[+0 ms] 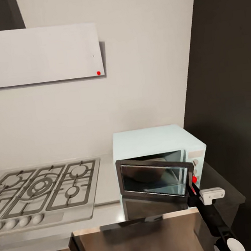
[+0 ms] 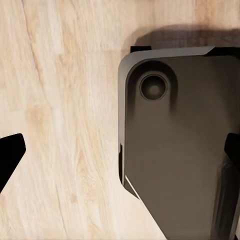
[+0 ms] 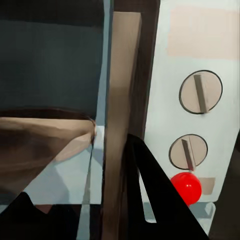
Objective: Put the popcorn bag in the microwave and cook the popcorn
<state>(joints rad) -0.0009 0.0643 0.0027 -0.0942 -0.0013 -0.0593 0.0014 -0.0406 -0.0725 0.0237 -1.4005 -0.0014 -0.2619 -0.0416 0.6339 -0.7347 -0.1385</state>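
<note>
The pale blue-white microwave [image 1: 155,141] stands on the countertop [image 1: 106,179] with its dark-framed glass door [image 1: 155,178] swung partly open. In the right wrist view, the tan popcorn bag [image 3: 40,145] shows through the door glass, apparently inside the cavity. My right gripper [image 1: 192,191] is at the door's free edge, just below the red dot [image 1: 194,179]. Up close, the right gripper [image 3: 77,165] is open, one finger [image 3: 150,200] lying against the door's edge strip [image 3: 122,100] beside the knobs [image 3: 200,92]. My left gripper [image 2: 120,160] hangs open over wooden floor. No popcorn kernels can be made out.
A steel gas hob [image 1: 43,190] fills the counter left of the microwave, under a slanted white hood [image 1: 38,53]. A tall black cabinet [image 1: 231,89] rises close on the right. Glossy brown fronts [image 1: 136,242] sit below the counter edge. The robot's dark base [image 2: 180,150] lies under the left gripper.
</note>
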